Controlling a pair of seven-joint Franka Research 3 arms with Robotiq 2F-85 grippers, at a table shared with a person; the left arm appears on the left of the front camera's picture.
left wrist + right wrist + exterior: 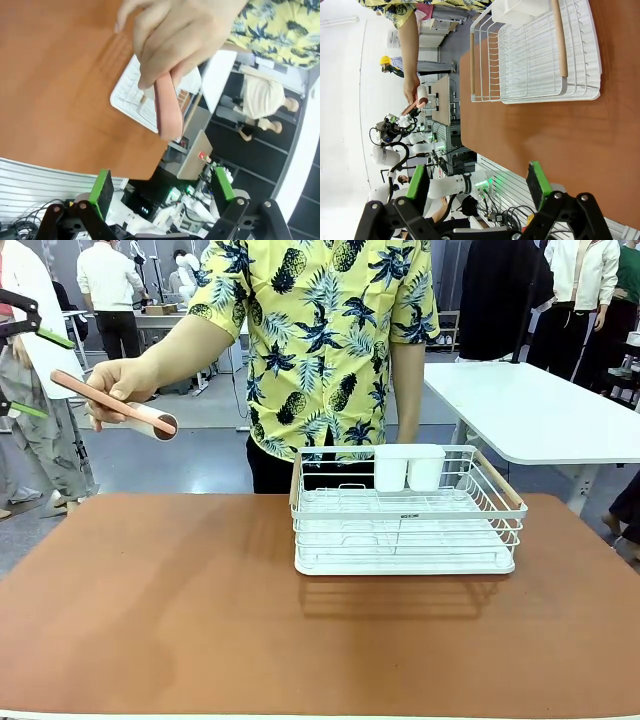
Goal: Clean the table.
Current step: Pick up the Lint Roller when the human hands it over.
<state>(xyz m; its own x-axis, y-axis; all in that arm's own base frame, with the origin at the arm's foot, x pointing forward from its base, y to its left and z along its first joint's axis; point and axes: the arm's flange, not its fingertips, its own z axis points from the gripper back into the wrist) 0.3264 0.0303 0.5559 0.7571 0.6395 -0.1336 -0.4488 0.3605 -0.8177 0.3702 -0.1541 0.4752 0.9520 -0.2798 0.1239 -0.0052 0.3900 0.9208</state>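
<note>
At the far left the left gripper [55, 377] hangs in the air above the floor beside the table's left end, its green-padded fingers spread wide with nothing between them. Just ahead of it the person's hand [122, 383] holds out a lint roller [112, 401], gripped around the middle. The pink handle's end points at the gap between the fingers, and from the left wrist camera that end sits short of the pads, touching neither. The roller's white roll faces the other way, toward the middle of the room. Below and to the right lies the table [150, 610], its terracotta top stretching across the whole near side. A white wire dish rack [405, 530] stands on it right of centre, close to the far edge. A white two-cup holder [408, 468] hangs inside the rack's back wall, and a wooden handle [497, 480] runs along the rack's right side. Behind the rack to the right stands a smaller white table [540, 410]. The right gripper [477, 181], seen from its own wrist camera, is above the terracotta top, well back from the rack, its jaws wide apart and empty.
</note>
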